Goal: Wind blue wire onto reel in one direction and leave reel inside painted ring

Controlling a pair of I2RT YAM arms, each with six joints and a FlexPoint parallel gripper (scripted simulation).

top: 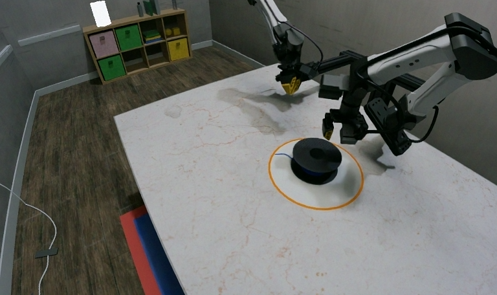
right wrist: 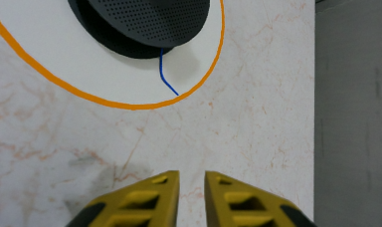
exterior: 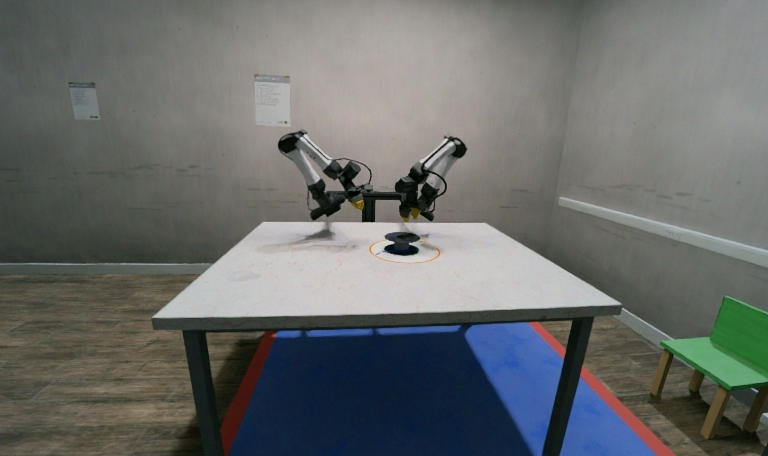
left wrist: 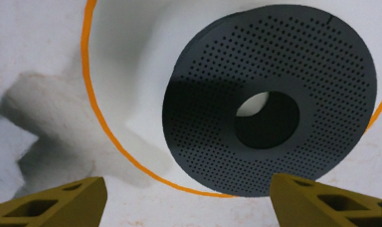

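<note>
One reel (top: 305,162) (exterior: 394,238) (left wrist: 214,88) (right wrist: 149,23) is lying flat inside the orange ring (top: 269,171) (exterior: 370,253) (left wrist: 86,53) (right wrist: 134,107), nearer the table's (top: 219,222) (exterior: 339,292) (left wrist: 129,207) (right wrist: 264,137) arm-side edge than the opposite edge. Blue wire (top: 283,154) (exterior: 381,252) (right wrist: 161,70) is trailing out, its visible tail looking shorter than a flange's width and its tip reaching the ring's edge. The left claw (top: 338,136) (exterior: 409,217) (left wrist: 188,184) is hovering beside the reel, fingers standing wide apart, holding nothing. The right claw (top: 290,88) (exterior: 357,204) (right wrist: 191,179) is hanging near the arm-side edge, fingers nearly together, gripping nothing.
</note>
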